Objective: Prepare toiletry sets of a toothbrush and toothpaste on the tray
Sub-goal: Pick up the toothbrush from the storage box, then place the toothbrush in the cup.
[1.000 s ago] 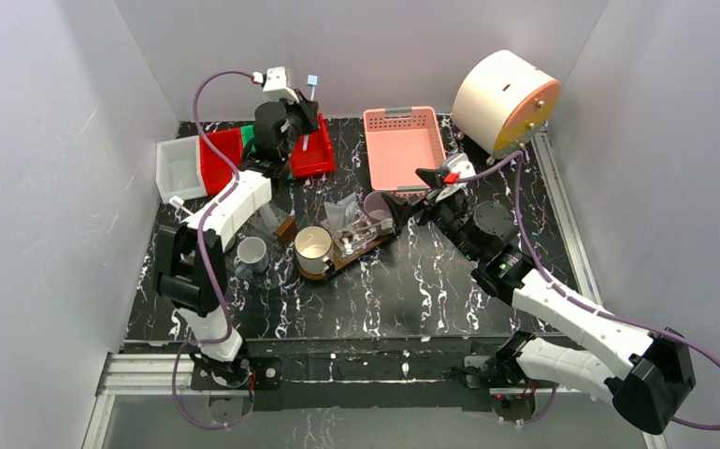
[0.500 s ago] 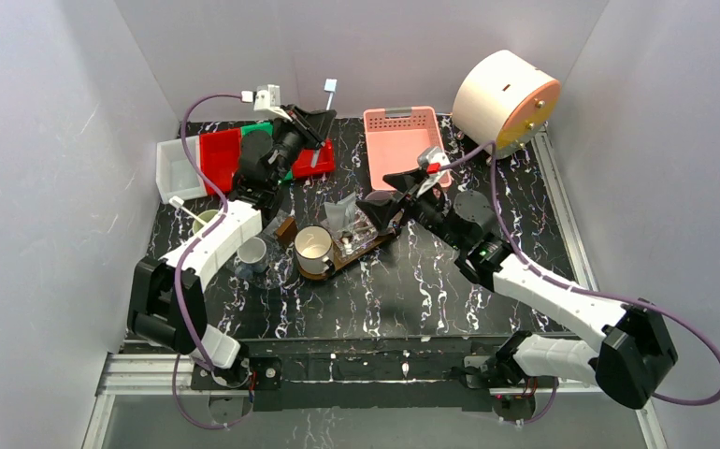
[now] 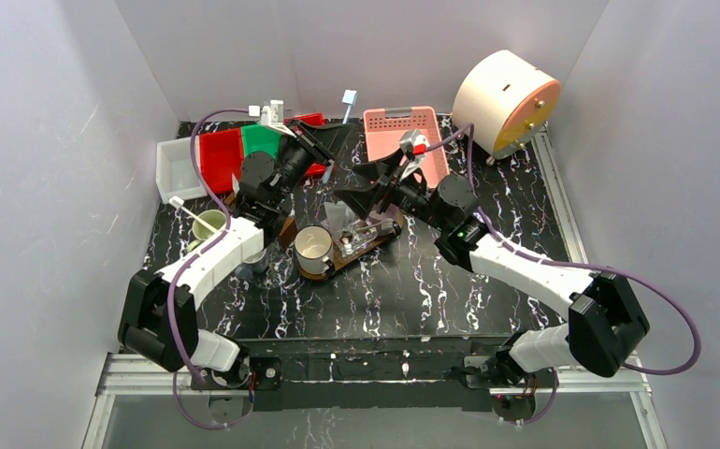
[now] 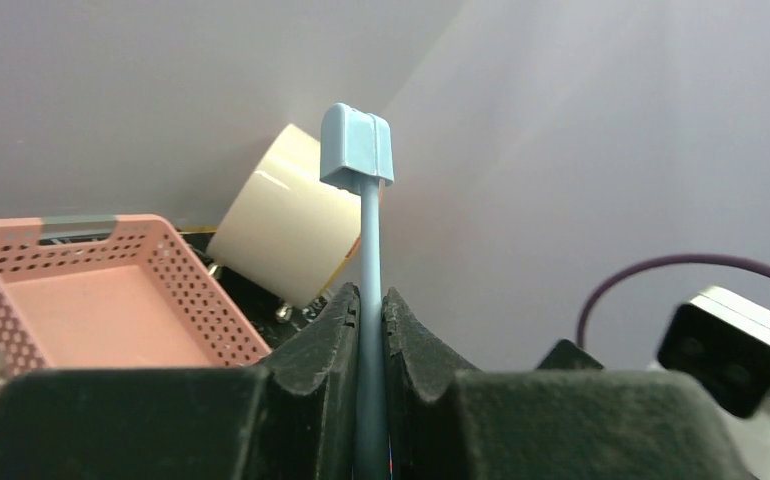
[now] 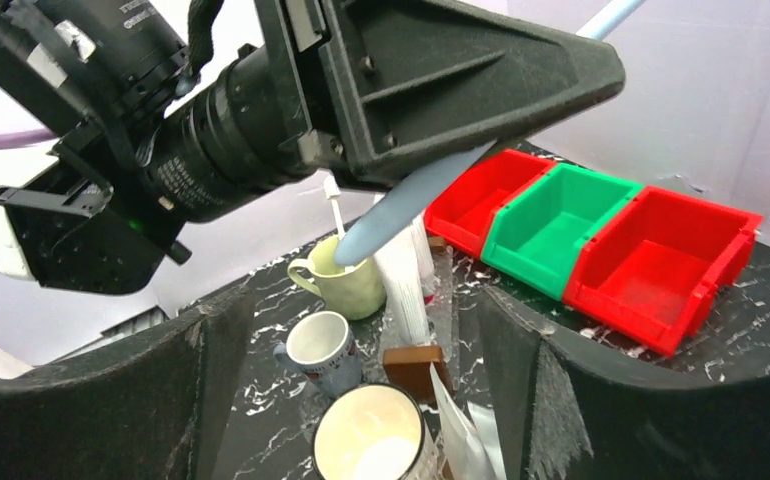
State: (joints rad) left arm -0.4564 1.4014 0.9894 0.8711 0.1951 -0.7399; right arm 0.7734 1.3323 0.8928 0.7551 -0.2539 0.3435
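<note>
My left gripper [image 4: 369, 302] is shut on a slender pale toothbrush [image 4: 365, 215] that stands upright, capped head at the top. From above, the left gripper [image 3: 326, 142] holds the toothbrush [image 3: 348, 97] high over the back of the table. My right gripper [image 3: 352, 184] hangs open just right of it, above the dark-brown tray [image 3: 330, 270]. On the tray stand a cream mug [image 3: 312, 248] and a clear bag [image 3: 341, 214]. Between the right gripper's [image 5: 361, 400] fingers I see the cream mug [image 5: 369, 440], a white mug [image 5: 319, 345], a white tube [image 5: 401, 280] and a small brown block [image 5: 416, 365].
A green mug [image 3: 208, 223] with another toothbrush [image 3: 186, 208] stands at the left. Red and green bins [image 3: 221, 154] and a white bin [image 3: 174, 168] line the back left. The pink basket [image 3: 398, 140] and a cream drum [image 3: 506, 98] are at the back right.
My left arm has carried the toothbrush to the right, away from the bins. The right gripper has swung left and up over the tray, close to the left gripper.
</note>
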